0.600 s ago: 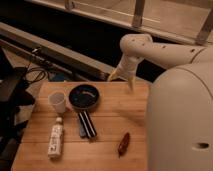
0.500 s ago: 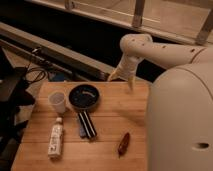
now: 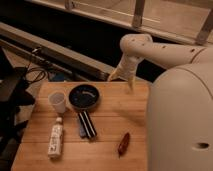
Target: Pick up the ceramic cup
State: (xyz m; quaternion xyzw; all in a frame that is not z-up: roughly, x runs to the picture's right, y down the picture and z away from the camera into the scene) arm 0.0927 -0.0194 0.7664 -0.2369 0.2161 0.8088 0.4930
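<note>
The small plain white ceramic cup (image 3: 57, 101) stands upright near the far left of the wooden table (image 3: 112, 112), just left of the dark round bowl (image 3: 84, 96). My arm bends down from the upper right, and my gripper (image 3: 119, 76) hangs over the table's far edge, right of the bowl and well apart from the cup. It holds nothing that I can see.
A white labelled bottle (image 3: 55, 141) lies at the front left. A dark flat packet (image 3: 86, 124) lies mid-table and a red-brown object (image 3: 123, 143) lies right of it. My white body (image 3: 180, 120) fills the right side. Dark gear and cables (image 3: 22, 82) sit left of the table.
</note>
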